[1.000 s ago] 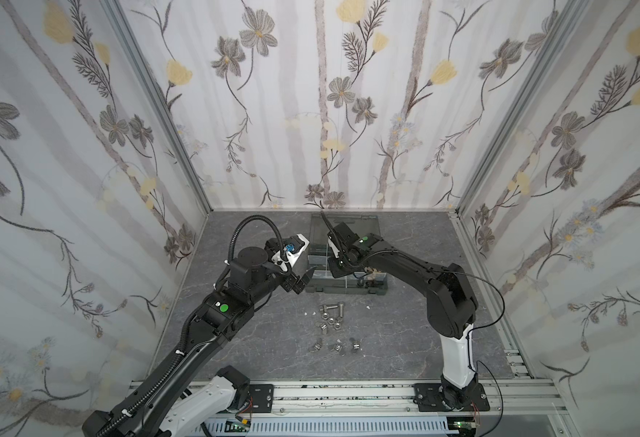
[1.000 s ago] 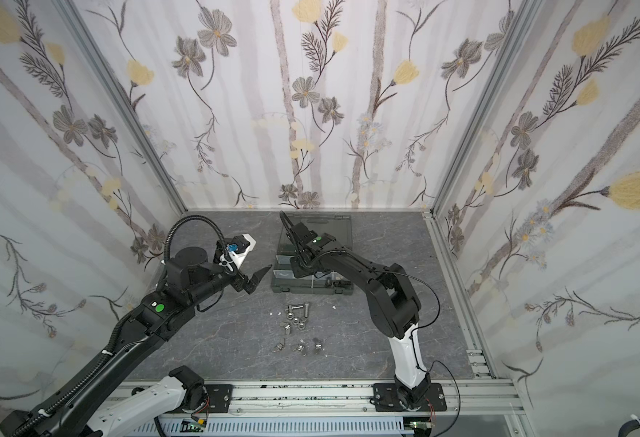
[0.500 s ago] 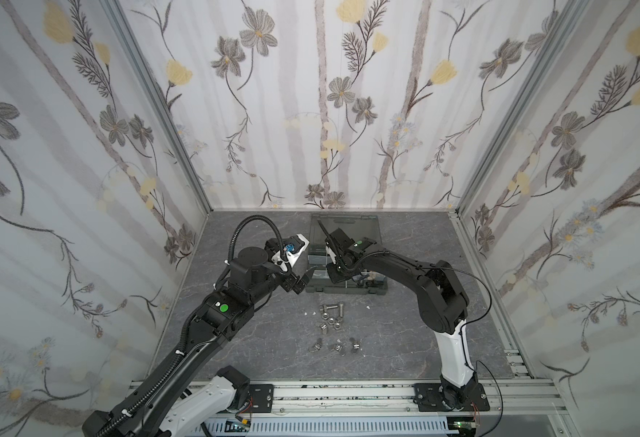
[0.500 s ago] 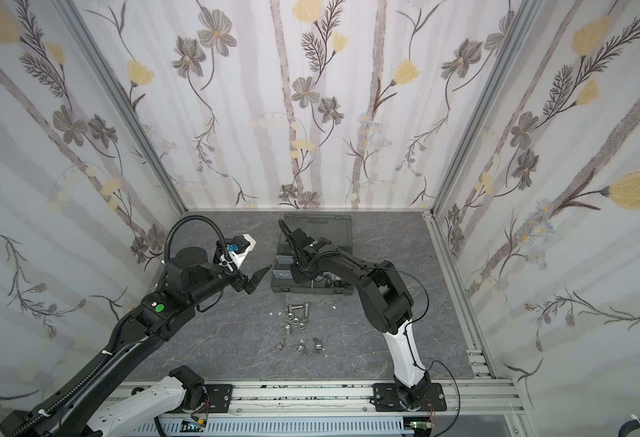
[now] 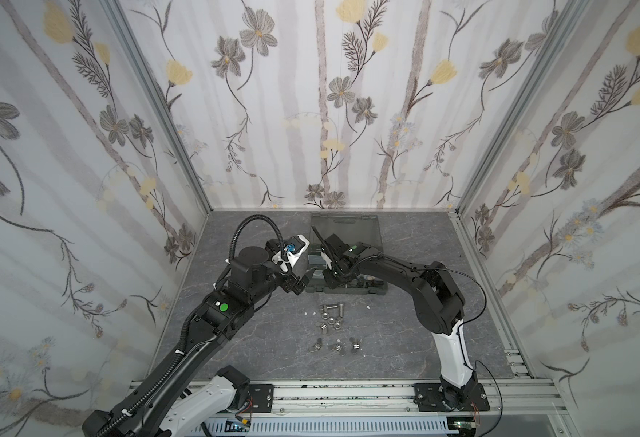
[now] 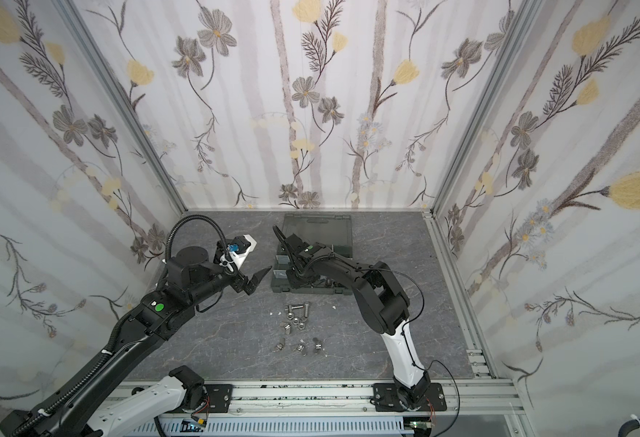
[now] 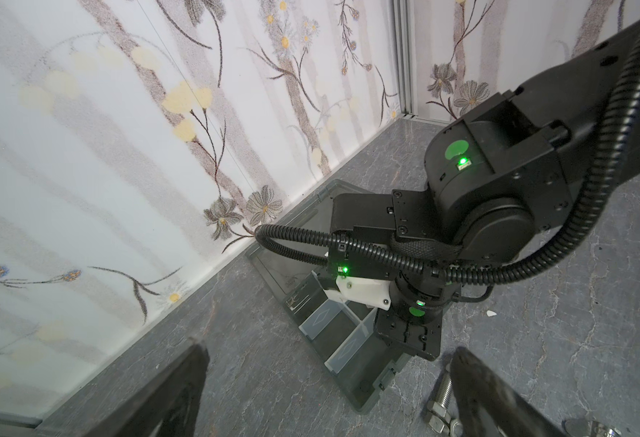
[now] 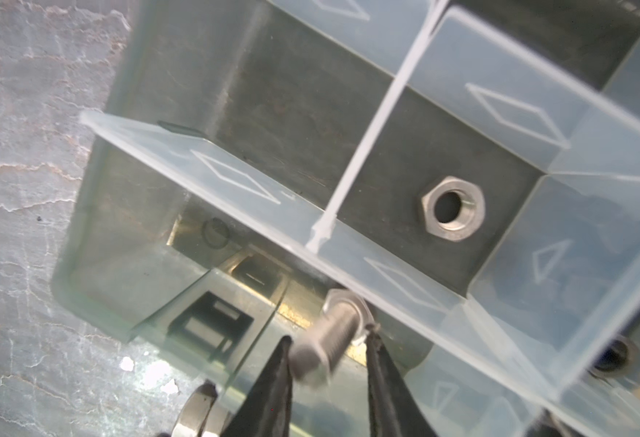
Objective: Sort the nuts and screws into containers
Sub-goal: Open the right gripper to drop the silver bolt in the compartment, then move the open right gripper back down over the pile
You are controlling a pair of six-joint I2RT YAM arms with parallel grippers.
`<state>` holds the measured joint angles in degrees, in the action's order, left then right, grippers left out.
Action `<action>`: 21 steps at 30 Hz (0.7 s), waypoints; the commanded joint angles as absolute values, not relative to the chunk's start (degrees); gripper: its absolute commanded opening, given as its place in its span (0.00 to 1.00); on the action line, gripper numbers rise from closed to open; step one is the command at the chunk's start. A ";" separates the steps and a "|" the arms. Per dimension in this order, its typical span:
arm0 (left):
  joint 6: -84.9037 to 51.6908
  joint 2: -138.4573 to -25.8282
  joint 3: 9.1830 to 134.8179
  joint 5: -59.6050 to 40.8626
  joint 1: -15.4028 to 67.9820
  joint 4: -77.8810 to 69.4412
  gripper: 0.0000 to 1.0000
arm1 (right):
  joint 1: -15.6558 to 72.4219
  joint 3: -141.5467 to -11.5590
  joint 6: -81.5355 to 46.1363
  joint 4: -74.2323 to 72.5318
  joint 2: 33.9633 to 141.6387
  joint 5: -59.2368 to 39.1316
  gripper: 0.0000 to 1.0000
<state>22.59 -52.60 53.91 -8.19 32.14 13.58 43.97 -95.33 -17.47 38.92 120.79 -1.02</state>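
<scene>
Grey marbled worktop [image 5: 258, 340] carried the dark organizer case [image 5: 364, 293] near the back wall. My right fingers [image 8: 273, 386] hung over its corner compartment [image 8: 121, 283], parted, a silver screw [image 8: 326, 340] between them: shank against one finger, a sliver of gap at the other, so I judged it loose. Its long axis ran head-first away from them toward the translucent divider [image 8: 235, 178]; a hex nut [image 8: 452, 208] lay beyond. My left fingers [image 7: 167, 393] stood wide and empty beside the case, farther off.
</scene>
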 commanded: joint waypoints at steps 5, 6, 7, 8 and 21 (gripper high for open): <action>23.41 -52.21 53.97 -9.18 32.00 12.76 1.00 | 44.34 -94.03 -17.87 40.93 115.38 2.87 0.41; 23.38 -52.25 53.92 -9.35 32.07 12.61 1.00 | 44.38 -93.49 -18.34 41.25 114.35 2.99 0.41; 23.38 -52.29 53.87 -9.56 32.08 12.50 1.00 | 44.55 -92.86 -18.98 41.61 113.29 3.15 0.41; 23.40 -52.32 53.81 -9.74 32.06 12.41 1.00 | 44.84 -92.01 -19.64 41.75 112.46 3.17 0.41; 23.12 -52.57 53.00 -10.81 32.26 10.59 1.00 | 51.01 -76.18 -32.72 37.99 104.45 2.57 0.37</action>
<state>22.59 -52.53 53.12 -10.13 32.21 13.10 50.48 -77.30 -28.34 39.90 104.95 1.89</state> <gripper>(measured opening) 0.998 0.373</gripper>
